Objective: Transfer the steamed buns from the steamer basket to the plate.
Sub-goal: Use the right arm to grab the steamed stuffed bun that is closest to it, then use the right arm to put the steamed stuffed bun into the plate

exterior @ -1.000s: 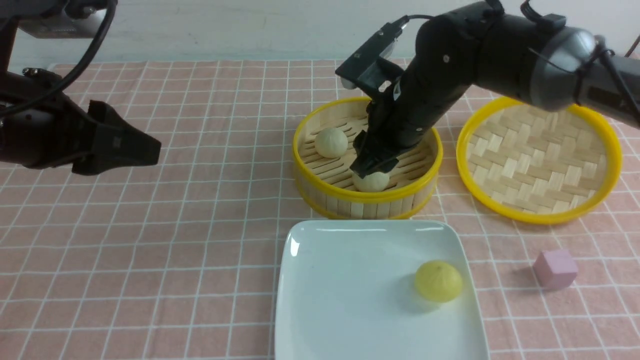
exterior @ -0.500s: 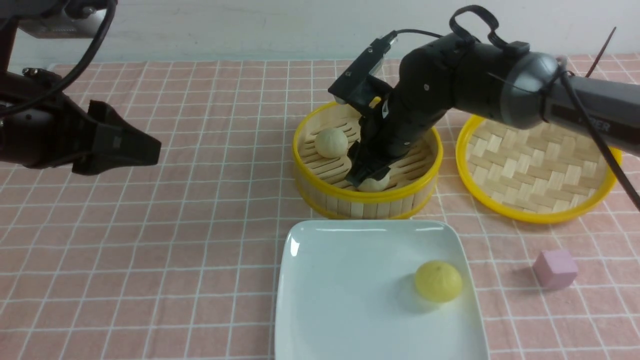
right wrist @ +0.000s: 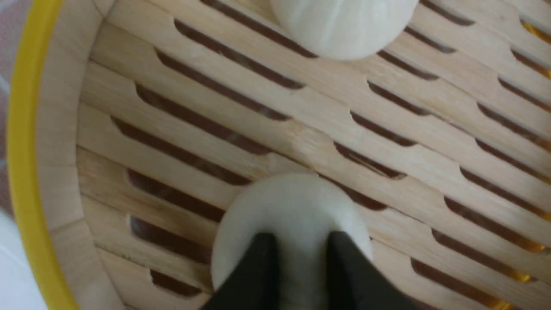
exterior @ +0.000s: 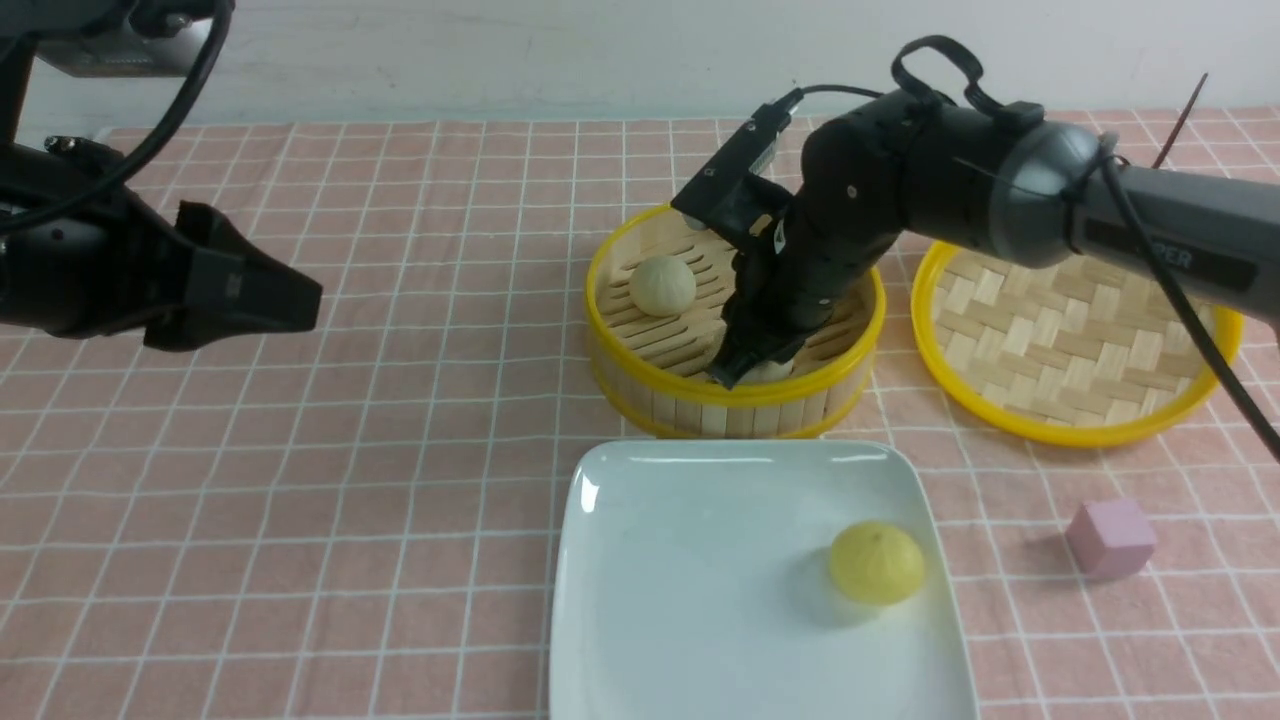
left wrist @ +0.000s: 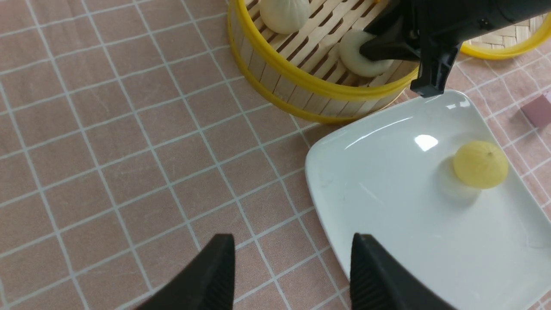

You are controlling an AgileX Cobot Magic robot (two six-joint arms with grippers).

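Clearance tight: right gripper (right wrist: 301, 241) clamps pale bun (right wrist: 284, 198) at steamer basket (exterior: 735, 393) front rim; left gripper (left wrist: 292, 241) jaws apart.

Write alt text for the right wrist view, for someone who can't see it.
The right gripper pinches a pale bun on the slatted floor of the steamer basket, near its yellow-rimmed wall. A second pale bun sits farther along the slats.

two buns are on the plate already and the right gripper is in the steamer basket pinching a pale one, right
Not quite. Only one bun, the yellow bun, is on the plate, as the front view shows. The rest holds: the right gripper is in the steamer basket, jaws pinching the near pale bun. The other pale bun lies farther back in the basket.
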